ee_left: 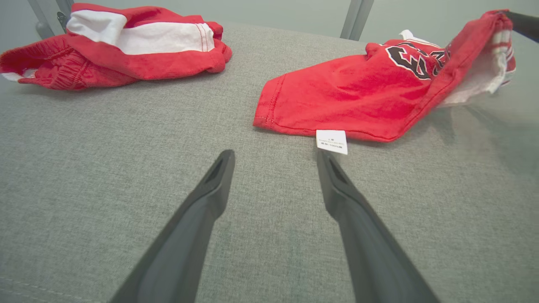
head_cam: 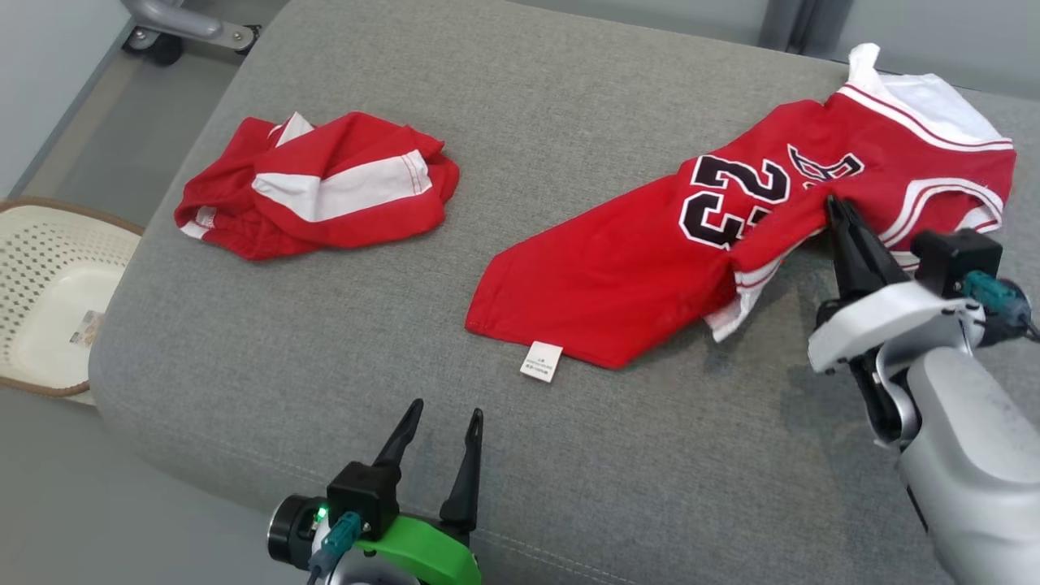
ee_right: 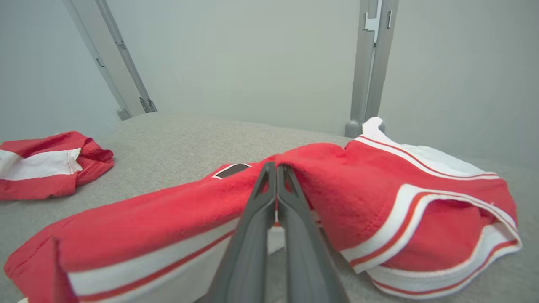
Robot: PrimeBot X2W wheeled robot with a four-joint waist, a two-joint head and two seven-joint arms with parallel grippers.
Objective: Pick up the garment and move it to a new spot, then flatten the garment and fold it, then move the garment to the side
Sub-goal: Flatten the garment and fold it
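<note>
The left end effector [head_cam: 447, 408] is held wide open and empty, crumpled red shorts [head_cam: 325, 187] lying beyond it to its left, while the right end effector [head_cam: 833, 201] is clamped shut on a raised fold of the red jersey [head_cam: 642, 268], two garments being counted.

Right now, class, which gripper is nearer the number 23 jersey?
Right. The right gripper is pinching the jersey near its number; the left gripper hangs open short of its hem.

Grey fabric cushion [head_cam: 569, 97]: crumpled red shorts [head_cam: 325, 187] left, red jersey [head_cam: 650, 276] right.
</note>
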